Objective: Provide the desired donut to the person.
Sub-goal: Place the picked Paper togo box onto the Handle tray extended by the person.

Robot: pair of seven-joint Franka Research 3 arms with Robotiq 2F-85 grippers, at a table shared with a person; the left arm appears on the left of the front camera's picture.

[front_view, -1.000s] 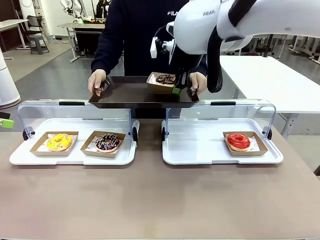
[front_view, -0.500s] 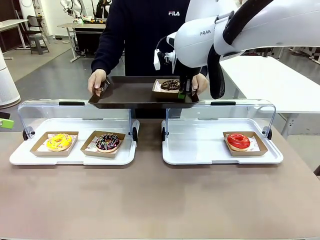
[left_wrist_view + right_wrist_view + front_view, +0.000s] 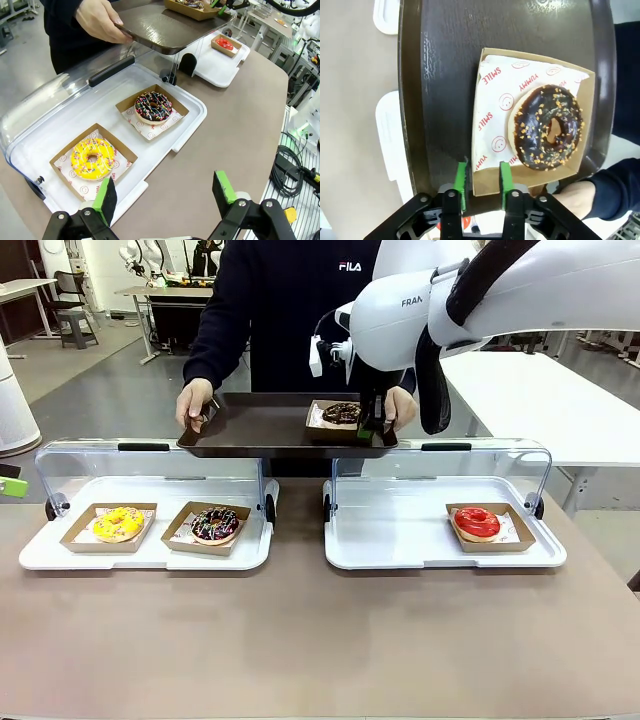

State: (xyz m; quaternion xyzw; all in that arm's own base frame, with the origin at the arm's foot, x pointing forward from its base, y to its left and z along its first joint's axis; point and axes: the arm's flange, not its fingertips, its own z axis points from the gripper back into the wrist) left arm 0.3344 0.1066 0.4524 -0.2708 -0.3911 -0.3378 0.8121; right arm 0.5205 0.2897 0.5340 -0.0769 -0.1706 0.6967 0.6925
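Chocolate donut (image 3: 547,127) in box (image 3: 487,182) on tray (image 3: 445,75), right jaws slightly parted astride its wall, left jaws spread

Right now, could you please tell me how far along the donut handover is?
Done: the chocolate donut in its cardboard box sits on the dark tray the person holds. In hand: the right arm's jaws stand parted around the box's rim, not pinching it. Left: draw that arm clear of the tray.
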